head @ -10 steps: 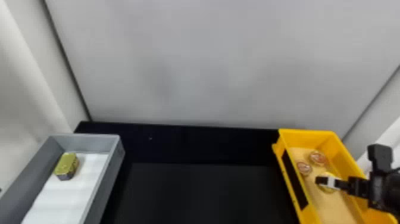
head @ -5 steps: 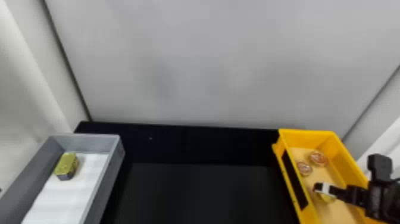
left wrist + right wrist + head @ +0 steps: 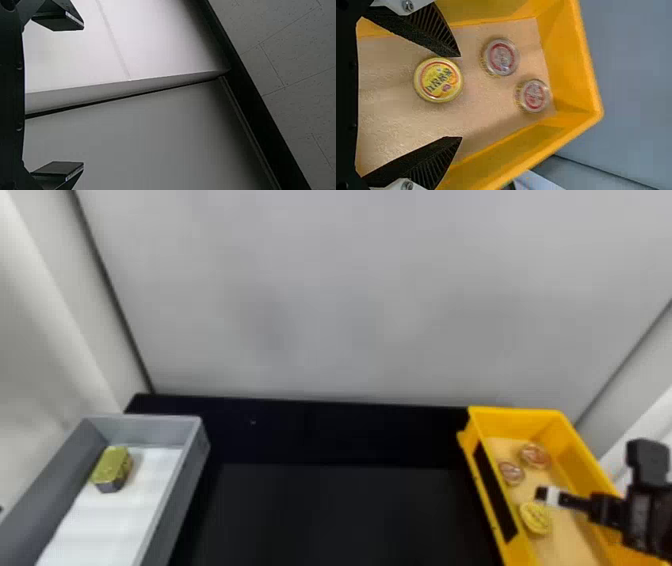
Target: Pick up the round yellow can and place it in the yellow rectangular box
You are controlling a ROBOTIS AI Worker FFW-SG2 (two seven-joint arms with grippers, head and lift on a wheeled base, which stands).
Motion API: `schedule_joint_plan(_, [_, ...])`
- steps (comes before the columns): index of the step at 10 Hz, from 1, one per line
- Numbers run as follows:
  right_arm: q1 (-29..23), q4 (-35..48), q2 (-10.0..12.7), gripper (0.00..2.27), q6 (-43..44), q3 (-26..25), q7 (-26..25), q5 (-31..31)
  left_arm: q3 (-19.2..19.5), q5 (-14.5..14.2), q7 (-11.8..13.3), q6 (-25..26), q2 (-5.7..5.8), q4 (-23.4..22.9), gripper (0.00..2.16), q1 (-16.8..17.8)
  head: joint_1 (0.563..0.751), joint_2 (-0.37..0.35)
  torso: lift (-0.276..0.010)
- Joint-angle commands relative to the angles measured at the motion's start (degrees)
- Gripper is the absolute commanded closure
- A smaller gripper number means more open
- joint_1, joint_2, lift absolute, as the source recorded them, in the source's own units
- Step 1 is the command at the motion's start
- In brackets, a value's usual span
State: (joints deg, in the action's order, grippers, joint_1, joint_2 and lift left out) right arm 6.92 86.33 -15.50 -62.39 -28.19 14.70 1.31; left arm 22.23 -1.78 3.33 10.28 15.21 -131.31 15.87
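Right now, I have my right end effector (image 3: 546, 495) over the yellow rectangular box (image 3: 575, 462) at the head view's lower right, fingers spread. The round yellow can (image 3: 535, 518) sits in the box, just beside one fingertip; two red-ringed round cans (image 3: 535, 455) sit near it. My left end effector (image 3: 83, 95) is spread too. Lower left, a grey bin (image 3: 185, 470) holds a gold-topped tin (image 3: 112, 466).

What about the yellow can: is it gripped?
No, the right fingers stand wide open, with the yellow can lying in the box.
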Motion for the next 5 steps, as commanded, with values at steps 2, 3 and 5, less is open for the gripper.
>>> schedule_joint_plan(2, [0.73,27.58,-0.32,0.02,0.04,3.23,-9.77,-0.52,0.28,-0.06,0.01,0.18,0.27,0.01,0.05,-0.05,0.678,-0.078,-0.009])
schedule_joint_plan(3, [2.66,35.05,-0.40,0.02,3.82,4.72,-15.58,-0.17,0.37,0.02,0.01,0.36,0.27,0.01,0.05,0.04,0.678,-0.078,-0.009])
schedule_joint_plan(5, [7.94,48.23,-1.63,0.07,8.75,14.48,-27.00,10.91,0.99,0.02,0.01,0.62,0.36,-0.26,0.05,0.30,0.678,-0.078,-0.009])
